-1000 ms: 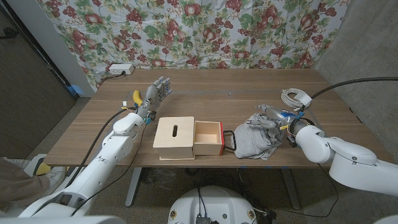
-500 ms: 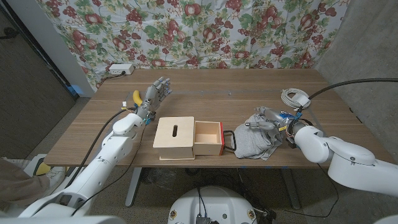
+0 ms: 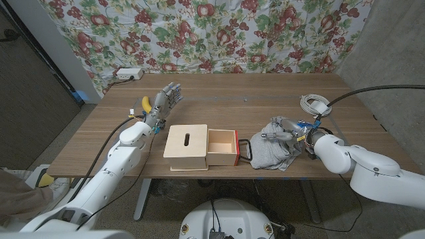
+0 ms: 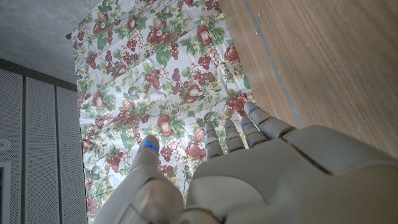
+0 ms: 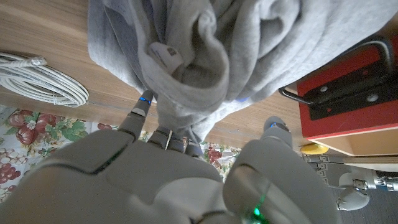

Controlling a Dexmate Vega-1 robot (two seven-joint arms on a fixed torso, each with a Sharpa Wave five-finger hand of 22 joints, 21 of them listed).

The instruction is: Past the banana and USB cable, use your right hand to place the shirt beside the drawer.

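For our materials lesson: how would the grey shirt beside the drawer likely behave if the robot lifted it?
The shirt lies in soft bunched folds, so it would probably droop. It looks light. Fabric bunches at the right hand fingers, so it likely grips easily, though loose parts might drag.

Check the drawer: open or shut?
Open. In the head view the drawer is pulled out of the wooden box toward the shirt, its bare inside showing. Its red front and black handle face the shirt.

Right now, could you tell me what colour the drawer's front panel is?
Red, with a black handle; the drawer front shows best in the right wrist view.
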